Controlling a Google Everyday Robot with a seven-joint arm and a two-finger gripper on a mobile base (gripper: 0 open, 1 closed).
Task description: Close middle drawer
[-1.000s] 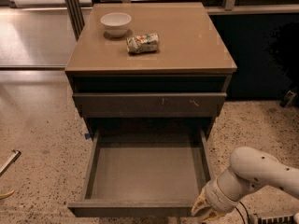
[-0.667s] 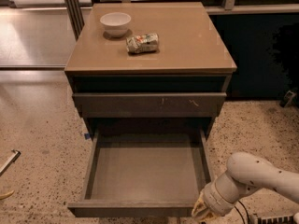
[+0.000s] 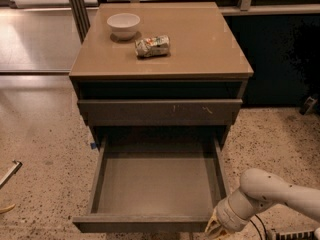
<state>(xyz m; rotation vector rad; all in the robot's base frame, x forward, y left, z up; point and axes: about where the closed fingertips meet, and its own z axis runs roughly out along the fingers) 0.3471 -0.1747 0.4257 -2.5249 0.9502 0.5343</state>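
Note:
The middle drawer (image 3: 155,184) is pulled far out of the brown cabinet, showing its bare grey tray-like inside. Its plain dark front (image 3: 140,223) runs along the bottom of the view. My gripper (image 3: 216,229) is at the bottom right, right at the drawer front's right end, on a white arm that comes in from the right. Its tips are cut off by the frame edge. The top drawer front (image 3: 160,111), with pale scratch marks, is closed above.
The cabinet top (image 3: 200,49) bears a white bowl (image 3: 123,24) and a crumpled drink can (image 3: 152,46). Speckled floor surrounds the cabinet. A dark wall stands at the right, glass panels at the back left. A pale tool end (image 3: 9,173) lies on the floor at left.
The arm has shifted slightly left and down toward the drawer front's right corner. The drawer stays open as before.

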